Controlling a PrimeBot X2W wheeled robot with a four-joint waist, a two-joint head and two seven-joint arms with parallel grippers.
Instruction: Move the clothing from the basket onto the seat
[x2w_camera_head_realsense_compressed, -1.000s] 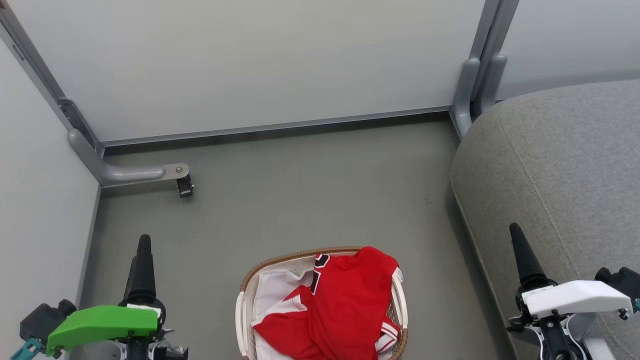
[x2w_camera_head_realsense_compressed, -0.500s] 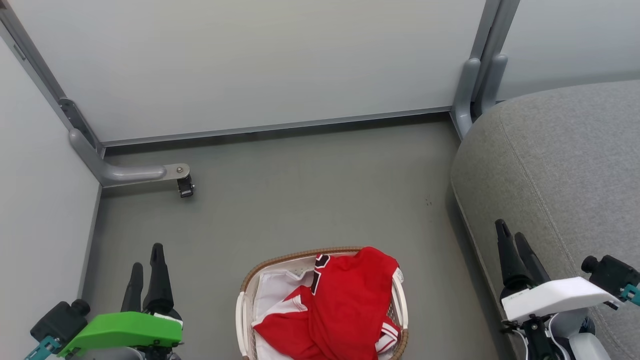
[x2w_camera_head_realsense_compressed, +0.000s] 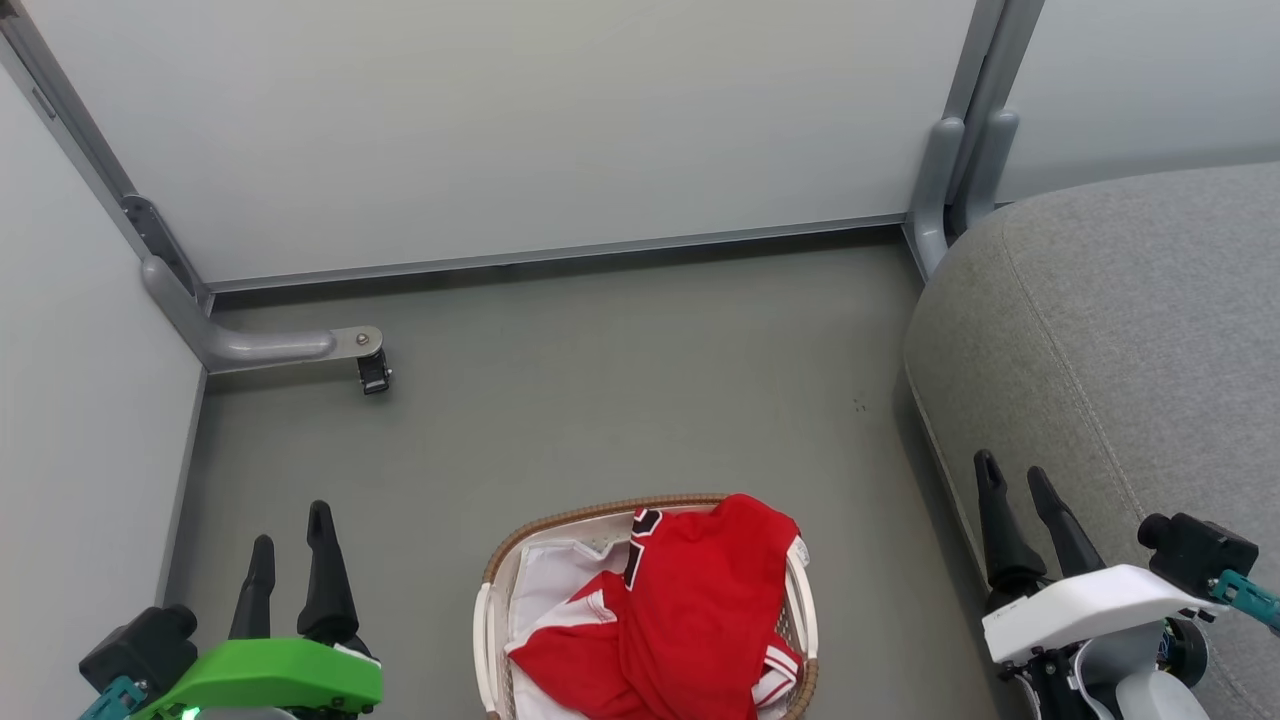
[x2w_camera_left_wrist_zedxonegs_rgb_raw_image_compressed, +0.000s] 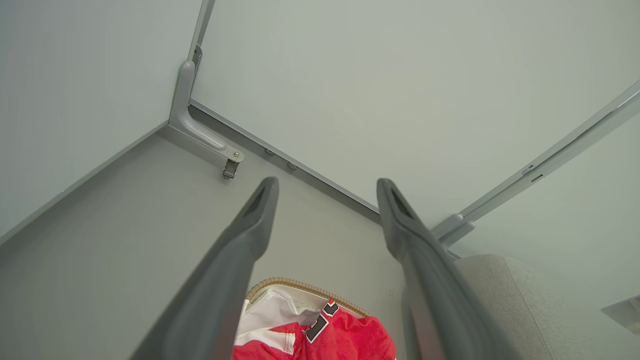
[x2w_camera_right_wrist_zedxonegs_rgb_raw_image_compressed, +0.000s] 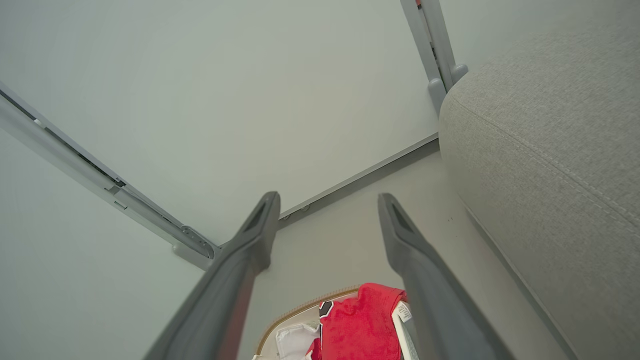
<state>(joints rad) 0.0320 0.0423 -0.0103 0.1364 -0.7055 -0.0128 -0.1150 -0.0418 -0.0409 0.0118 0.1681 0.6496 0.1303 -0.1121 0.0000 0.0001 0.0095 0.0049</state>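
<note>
Grey floor (x2w_camera_head_realsense_compressed: 620, 400) runs between pale partition walls, and the big grey seat (x2w_camera_head_realsense_compressed: 1130, 330) on the right has no garment on the part I can see. Near the robot sits the basket (x2w_camera_head_realsense_compressed: 590, 514), with the red clothing (x2w_camera_head_realsense_compressed: 700, 610) heaped inside over a white sheet (x2w_camera_head_realsense_compressed: 550, 580) and one fold lapping the right rim. The left gripper (x2w_camera_head_realsense_compressed: 290, 526) and right gripper (x2w_camera_head_realsense_compressed: 1010, 465) flank it, both well apart from it, with fingers spread wide and holding nothing. To my eye the job is not yet begun: reach, grasp, lift and carry all remain.
</note>
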